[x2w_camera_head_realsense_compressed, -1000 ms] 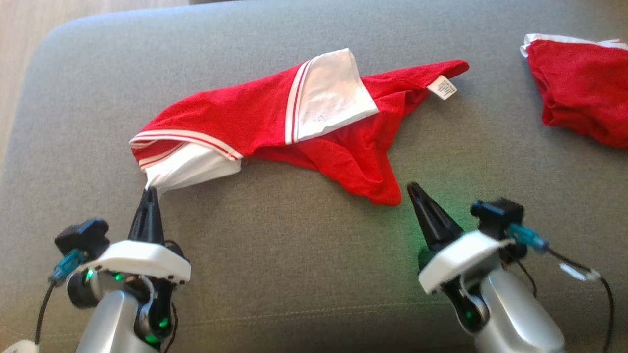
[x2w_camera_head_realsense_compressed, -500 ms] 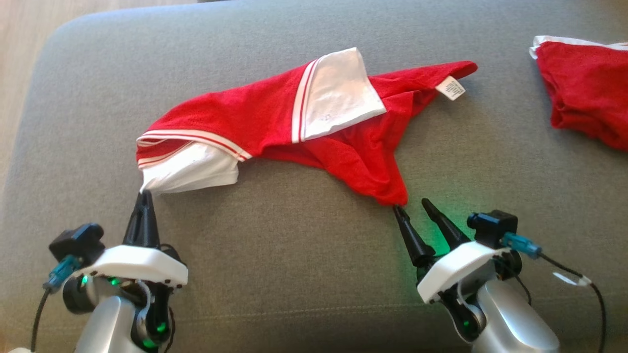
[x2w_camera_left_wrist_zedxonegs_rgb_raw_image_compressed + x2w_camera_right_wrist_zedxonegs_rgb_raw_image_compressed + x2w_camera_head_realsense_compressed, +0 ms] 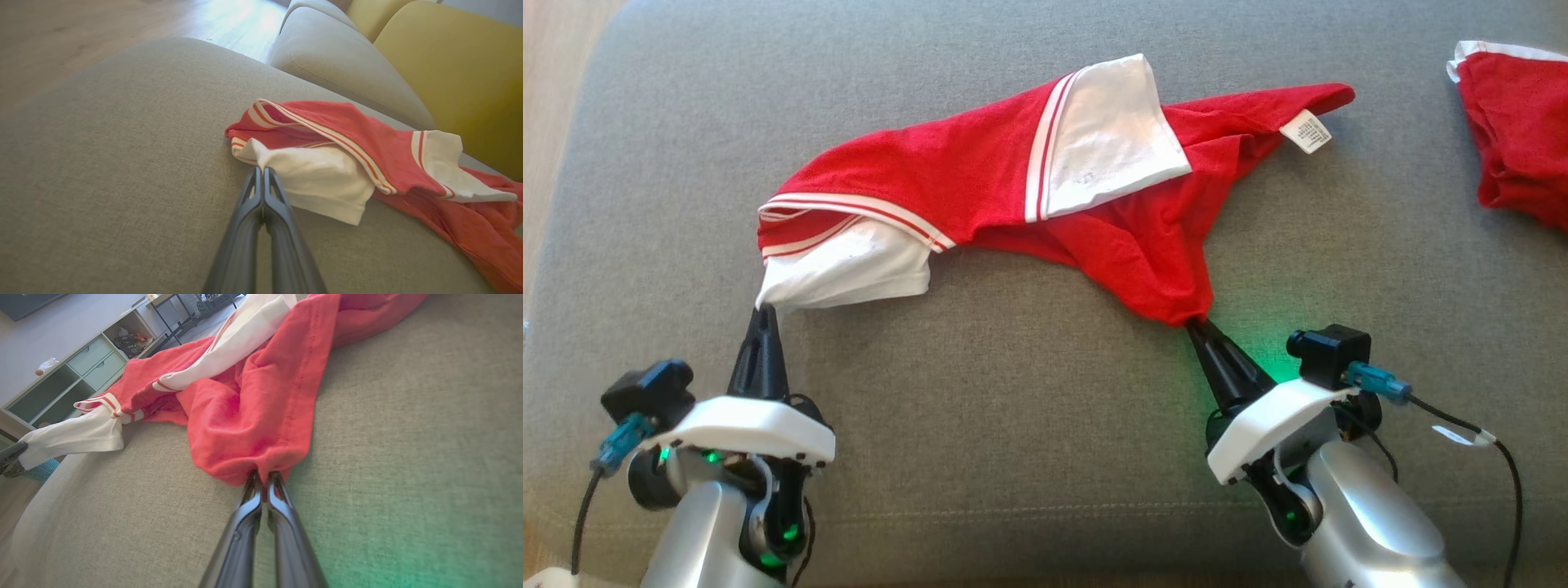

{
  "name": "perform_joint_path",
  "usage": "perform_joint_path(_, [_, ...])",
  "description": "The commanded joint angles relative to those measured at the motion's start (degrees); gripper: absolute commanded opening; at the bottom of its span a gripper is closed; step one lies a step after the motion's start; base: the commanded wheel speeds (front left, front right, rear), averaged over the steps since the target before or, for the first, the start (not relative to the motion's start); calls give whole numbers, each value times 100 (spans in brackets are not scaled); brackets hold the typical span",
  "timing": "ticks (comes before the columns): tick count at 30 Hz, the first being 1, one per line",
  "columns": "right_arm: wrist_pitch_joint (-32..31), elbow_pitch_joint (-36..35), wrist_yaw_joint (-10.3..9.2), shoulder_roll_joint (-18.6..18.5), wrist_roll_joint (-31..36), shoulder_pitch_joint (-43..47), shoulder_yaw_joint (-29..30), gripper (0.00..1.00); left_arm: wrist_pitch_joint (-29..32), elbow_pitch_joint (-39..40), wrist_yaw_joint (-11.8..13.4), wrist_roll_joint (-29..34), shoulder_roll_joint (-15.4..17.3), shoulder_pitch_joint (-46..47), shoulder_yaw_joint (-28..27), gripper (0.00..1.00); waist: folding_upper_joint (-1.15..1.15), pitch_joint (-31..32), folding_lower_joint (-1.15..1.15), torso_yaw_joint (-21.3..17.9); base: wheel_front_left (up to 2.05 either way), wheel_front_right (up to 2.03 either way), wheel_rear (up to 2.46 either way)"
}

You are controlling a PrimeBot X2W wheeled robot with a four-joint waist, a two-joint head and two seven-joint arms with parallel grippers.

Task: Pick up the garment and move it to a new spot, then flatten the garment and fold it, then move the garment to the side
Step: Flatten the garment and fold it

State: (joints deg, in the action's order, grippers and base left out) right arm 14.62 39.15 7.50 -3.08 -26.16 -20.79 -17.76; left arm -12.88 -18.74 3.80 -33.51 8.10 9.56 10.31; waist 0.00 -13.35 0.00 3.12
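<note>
The garment (image 3: pixel 980 180) is a red shirt with white, red-striped sleeves and a white label, lying crumpled across the grey sofa cushion (image 3: pixel 1029 425). My left gripper (image 3: pixel 762 312) is shut on the tip of the near white sleeve (image 3: pixel 314 179), fingers pinched together in the left wrist view (image 3: pixel 261 169). My right gripper (image 3: pixel 1194 321) is shut on the red hem corner (image 3: pixel 253 457), the cloth bunched over its fingertips in the right wrist view (image 3: pixel 263 475).
A second red garment (image 3: pixel 1519 139) lies at the cushion's far right. The cushion's left edge drops to a wooden floor (image 3: pixel 547 98). Yellow back cushions (image 3: pixel 457 73) stand behind the sofa seat. A shelf unit (image 3: pixel 81 371) stands beyond the sofa.
My right gripper opened, moved down to the red hem corner and closed on it. The left gripper kept its hold on the white sleeve. The camera shifted slightly.
</note>
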Motion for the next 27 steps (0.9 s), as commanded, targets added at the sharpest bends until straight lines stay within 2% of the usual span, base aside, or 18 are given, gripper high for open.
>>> perform_joint_path(1, [38,-197,-1,21,24,-120,-161,0,-41,124,-34,-37,114,255,-233,0,0,5,0,-21,0,0,0])
perform_joint_path(9, [38,-882,-1,21,219,19,156,0,-129,241,-252,-296,70,273,-440,0,0,272,0,-190,0,0,0])
perform_joint_path(13, [38,-1343,-1,21,508,86,543,0,-74,657,-490,-666,116,396,-645,0,0,539,0,-342,0,0,0])
perform_joint_path(16, [38,-1594,-1,21,713,-1,809,0,195,1085,-595,-974,207,587,-772,0,0,768,0,-449,0,0,0])
perform_joint_path(21, [-68,-2008,-1,-226,844,-480,1054,0,872,1732,-570,-1469,343,1105,-896,0,0,1129,0,-608,0,0,0])
perform_joint_path(27, [-776,-2331,-1,-836,776,-1356,1480,0,1551,2212,-241,-2135,400,2009,-1203,0,0,1384,0,-735,0,0,0])
